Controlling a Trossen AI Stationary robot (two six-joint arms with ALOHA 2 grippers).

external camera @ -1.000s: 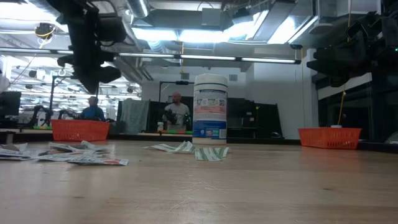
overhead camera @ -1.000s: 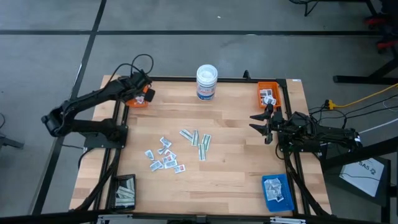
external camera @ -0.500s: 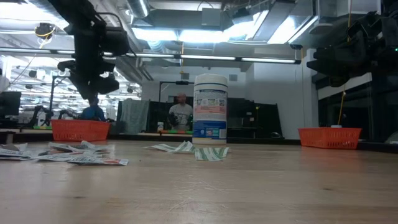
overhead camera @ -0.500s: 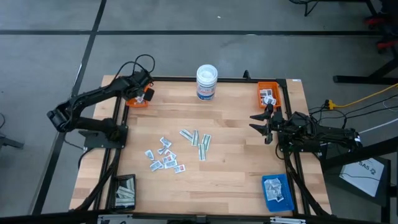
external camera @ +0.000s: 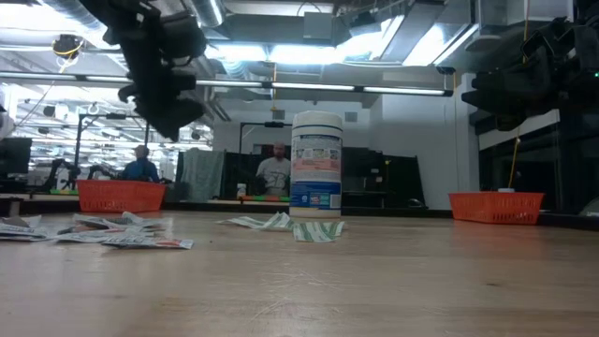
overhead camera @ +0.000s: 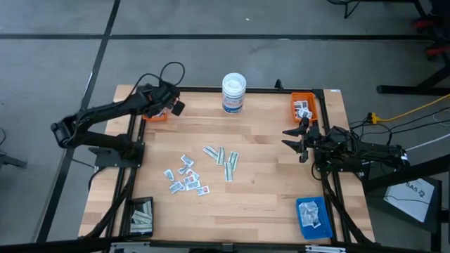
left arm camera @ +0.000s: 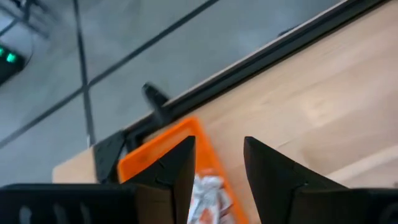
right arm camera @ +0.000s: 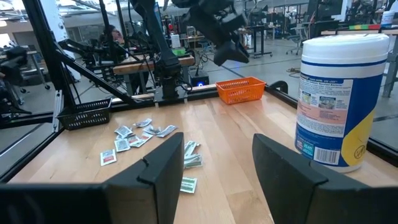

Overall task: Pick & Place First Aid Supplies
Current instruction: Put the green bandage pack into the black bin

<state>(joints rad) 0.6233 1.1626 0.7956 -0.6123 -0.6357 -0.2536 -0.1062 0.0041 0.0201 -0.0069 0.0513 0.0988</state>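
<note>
Packets (overhead camera: 184, 176) lying scattered near the surface (overhead camera: 260, 176) centre, around 7 o'clock from the middle, with pale greenish strips (overhead camera: 223, 160) just beside them toward the middle. Waiting there for sorting, judging by the trays at the corners. Left pincer (overhead camera: 174, 107) hovering at 10 o'clock, just beside the orange tray (overhead camera: 155, 117), fingers (left arm camera: 180, 168) apart with nothing between them; several packets (left arm camera: 202, 193) resting in that tray below, one probably just delivered. Right pincer (overhead camera: 294, 136) waiting at 3 o'clock, fingers apart and holding nothing, pointing inward toward the pile. More packets sitting in a second orange tray (overhead camera: 305, 107) at 1 o'clock and a blue tray (overhead camera: 312, 215) at 5 o'clock. White tub (overhead camera: 234, 93) standing upright at 12 o'clock, apart from everything.
</note>
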